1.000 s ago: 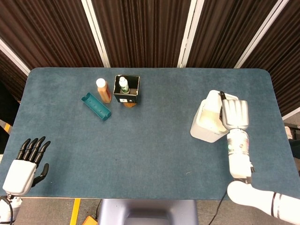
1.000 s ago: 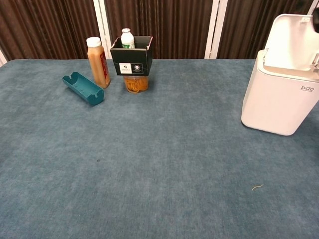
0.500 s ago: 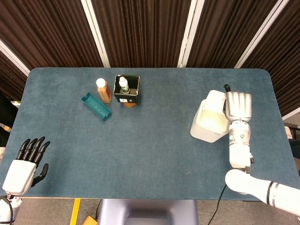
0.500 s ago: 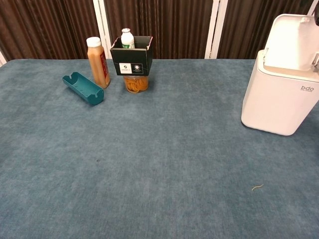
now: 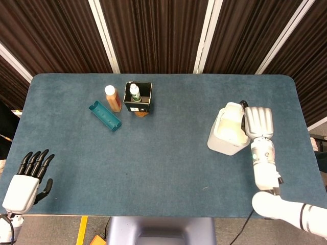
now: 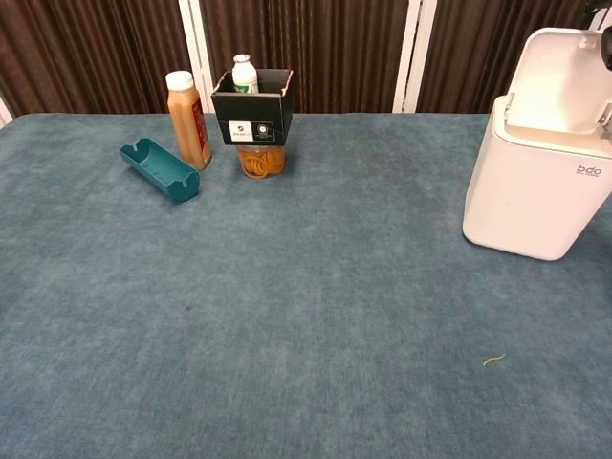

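Note:
A white lidded bin [image 5: 225,137] stands at the right of the table, its lid [image 6: 564,86] raised upright. My right hand [image 5: 259,122] is closed with fingers curled in, just right of the bin and against the back of the lid; it holds nothing. In the chest view only a dark fingertip [image 6: 607,50] shows at the right edge, beside the lid. My left hand [image 5: 29,177] hovers at the near left corner of the table, fingers apart and empty, far from everything.
At the back left stand an orange-brown bottle [image 5: 112,98], a black box [image 5: 138,99] holding a small green-and-white bottle [image 6: 245,74], and a jar of rubber bands [image 6: 261,160] below the box. A teal tray [image 5: 104,116] lies beside them. A small scrap [image 6: 493,360] lies near the front.
My right hand shifted only slightly beside the top of the bin. The lid stays raised. The left hand has not moved.

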Robot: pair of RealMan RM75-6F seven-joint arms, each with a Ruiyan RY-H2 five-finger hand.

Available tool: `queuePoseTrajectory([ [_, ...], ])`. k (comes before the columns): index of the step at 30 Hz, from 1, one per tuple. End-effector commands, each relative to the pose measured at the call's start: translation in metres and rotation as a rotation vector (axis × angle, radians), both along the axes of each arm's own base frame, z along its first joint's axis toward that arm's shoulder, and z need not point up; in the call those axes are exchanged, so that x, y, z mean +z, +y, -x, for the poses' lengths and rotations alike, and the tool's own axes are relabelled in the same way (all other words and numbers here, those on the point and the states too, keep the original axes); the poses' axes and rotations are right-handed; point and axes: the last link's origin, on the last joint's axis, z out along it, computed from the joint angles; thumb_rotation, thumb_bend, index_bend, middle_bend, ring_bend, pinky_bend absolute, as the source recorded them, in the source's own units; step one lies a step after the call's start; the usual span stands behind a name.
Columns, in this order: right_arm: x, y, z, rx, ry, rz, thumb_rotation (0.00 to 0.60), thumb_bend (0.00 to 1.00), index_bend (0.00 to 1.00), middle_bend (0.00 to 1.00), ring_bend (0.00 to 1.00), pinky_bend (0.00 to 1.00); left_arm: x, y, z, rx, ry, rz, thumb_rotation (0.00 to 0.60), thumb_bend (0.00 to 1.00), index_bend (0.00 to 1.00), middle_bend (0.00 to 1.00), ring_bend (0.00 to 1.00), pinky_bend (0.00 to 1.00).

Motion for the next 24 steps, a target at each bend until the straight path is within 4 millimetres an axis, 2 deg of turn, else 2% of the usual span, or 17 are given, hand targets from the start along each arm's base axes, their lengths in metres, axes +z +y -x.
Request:
queuePoseTrajectory([
  [1,0.003,0.026,0.011,0.013,0.014,-0.057,0.600,0.87,0.36,1.00,1.00,1.00,-0.001,0.000,0.000,0.000,0.002,0.004,0.600,0.51,0.00,0.00,0.00,0.00],
  [10,-0.016,0.062,0.037,0.054,0.093,-0.162,0.600,0.87,0.33,1.00,1.00,1.00,-0.006,0.001,0.000,0.005,0.014,0.018,0.600,0.51,0.00,0.00,0.00,0.00],
  [19,-0.040,0.074,0.052,0.058,0.124,-0.227,0.600,0.87,0.32,1.00,1.00,1.00,-0.005,0.001,-0.001,0.003,0.012,0.018,0.600,0.51,0.00,0.00,0.00,0.00],
  [24,-0.039,0.077,0.053,0.060,0.120,-0.221,0.600,0.87,0.31,1.00,1.00,1.00,-0.004,0.001,0.000,0.006,0.009,0.016,0.600,0.51,0.00,0.00,0.00,0.00],
])
